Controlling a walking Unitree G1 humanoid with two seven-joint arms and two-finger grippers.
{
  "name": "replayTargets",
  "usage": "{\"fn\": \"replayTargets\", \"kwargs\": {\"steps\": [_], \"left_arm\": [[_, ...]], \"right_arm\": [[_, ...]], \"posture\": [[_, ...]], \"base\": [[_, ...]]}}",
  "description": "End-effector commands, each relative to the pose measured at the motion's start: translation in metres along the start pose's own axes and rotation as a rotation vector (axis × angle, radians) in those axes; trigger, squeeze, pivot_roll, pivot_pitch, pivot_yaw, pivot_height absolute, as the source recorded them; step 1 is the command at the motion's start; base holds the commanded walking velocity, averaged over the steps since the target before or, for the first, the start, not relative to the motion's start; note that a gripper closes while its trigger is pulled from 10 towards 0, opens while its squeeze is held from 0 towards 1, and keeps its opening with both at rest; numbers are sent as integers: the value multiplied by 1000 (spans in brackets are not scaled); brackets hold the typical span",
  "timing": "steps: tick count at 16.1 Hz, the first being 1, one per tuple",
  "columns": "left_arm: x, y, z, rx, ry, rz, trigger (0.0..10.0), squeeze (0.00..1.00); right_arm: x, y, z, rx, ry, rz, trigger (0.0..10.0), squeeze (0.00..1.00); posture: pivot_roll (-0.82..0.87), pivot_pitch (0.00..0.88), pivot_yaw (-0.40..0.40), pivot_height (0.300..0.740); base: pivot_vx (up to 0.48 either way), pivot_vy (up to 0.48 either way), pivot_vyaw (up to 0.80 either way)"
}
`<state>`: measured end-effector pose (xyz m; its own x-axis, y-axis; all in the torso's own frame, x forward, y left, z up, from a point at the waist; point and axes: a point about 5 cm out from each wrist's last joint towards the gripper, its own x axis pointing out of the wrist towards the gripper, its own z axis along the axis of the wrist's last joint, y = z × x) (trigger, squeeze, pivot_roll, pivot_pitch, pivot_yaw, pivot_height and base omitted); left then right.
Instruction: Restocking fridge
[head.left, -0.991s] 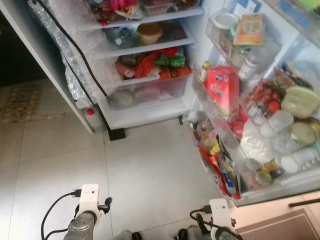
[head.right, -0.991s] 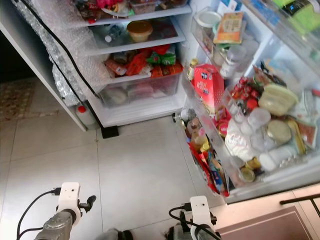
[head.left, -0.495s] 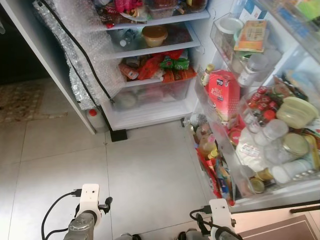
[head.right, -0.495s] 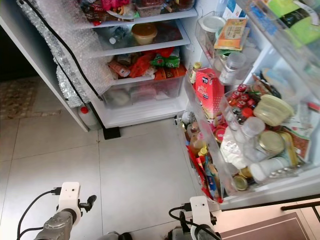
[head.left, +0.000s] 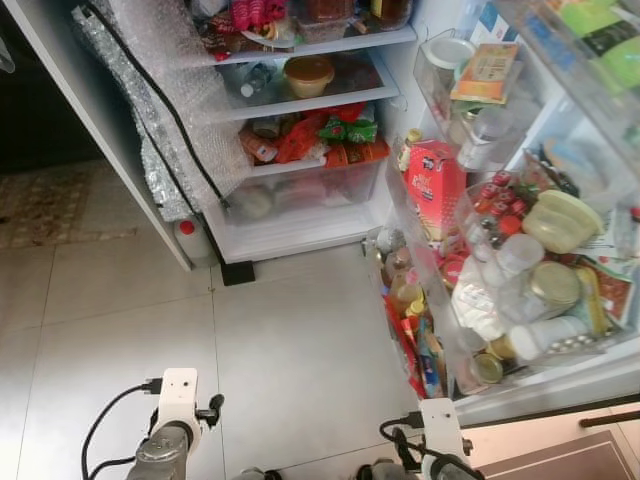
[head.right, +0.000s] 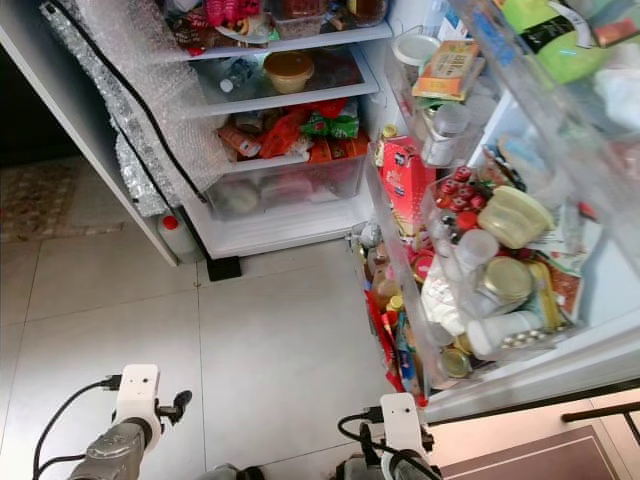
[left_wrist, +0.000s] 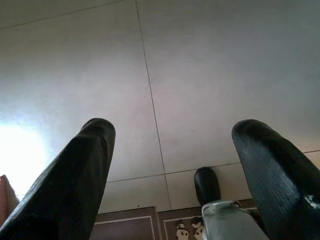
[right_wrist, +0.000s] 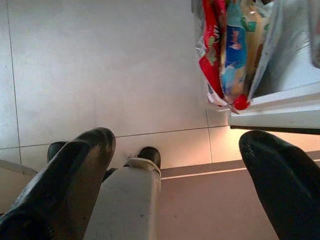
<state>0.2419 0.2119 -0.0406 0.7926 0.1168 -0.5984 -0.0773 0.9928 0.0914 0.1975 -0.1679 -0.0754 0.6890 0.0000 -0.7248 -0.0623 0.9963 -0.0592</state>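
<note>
An open fridge (head.left: 300, 225) stands ahead, its shelves packed with food: a tan-lidded tub (head.left: 308, 72), red and green packets (head.left: 330, 135) and a clear drawer (head.left: 300, 190). The open door (head.left: 560, 370) at the right holds a red carton (head.left: 437, 185), jars, bottles and a lidded yellow container (head.left: 562, 218). Both arms hang low over the tiled floor. My left gripper (left_wrist: 175, 165) is open over bare tiles. My right gripper (right_wrist: 177, 170) is open too, near the door's bottom corner with its snack packets (right_wrist: 225, 55).
Bubble wrap with a black cable (head.left: 160, 110) hangs along the fridge's left wall. A small red-capped bottle (head.left: 186, 235) stands on the floor by that wall. A patterned rug (head.left: 50, 205) lies at the far left. Light tiles (head.left: 290, 340) lie between me and the fridge.
The fridge door has swung leftward, and its lower corner now sits closer to my right arm. The view has shifted slightly. Both arms hang as before.
</note>
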Motion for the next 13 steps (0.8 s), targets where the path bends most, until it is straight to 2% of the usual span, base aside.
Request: {"fn": "replayTargets", "kwargs": {"steps": [1,5,8,13], "left_arm": [[-4,6,-12,7,46,19,10000,0],[-2,13,-7,8,38,39,10000,0],[-4,16,-12,-2,44,53,10000,0],[-6,17,-17,-15,55,63,10000,0]], "right_arm": [[-3,2,-11,19,41,-5,10000,0],[0,2,-4,29,37,-20,10000,0],[1,1,-3,26,58,-37,10000,0],[1,-1,-3,24,72,-47,10000,0]], "posture": [[-102,172,35,740],[-109,133,44,740],[-110,111,37,740],[-110,122,26,740]], "base": [[0,0,0],[0,0,0],[0,0,0],[0,0,0]]}}
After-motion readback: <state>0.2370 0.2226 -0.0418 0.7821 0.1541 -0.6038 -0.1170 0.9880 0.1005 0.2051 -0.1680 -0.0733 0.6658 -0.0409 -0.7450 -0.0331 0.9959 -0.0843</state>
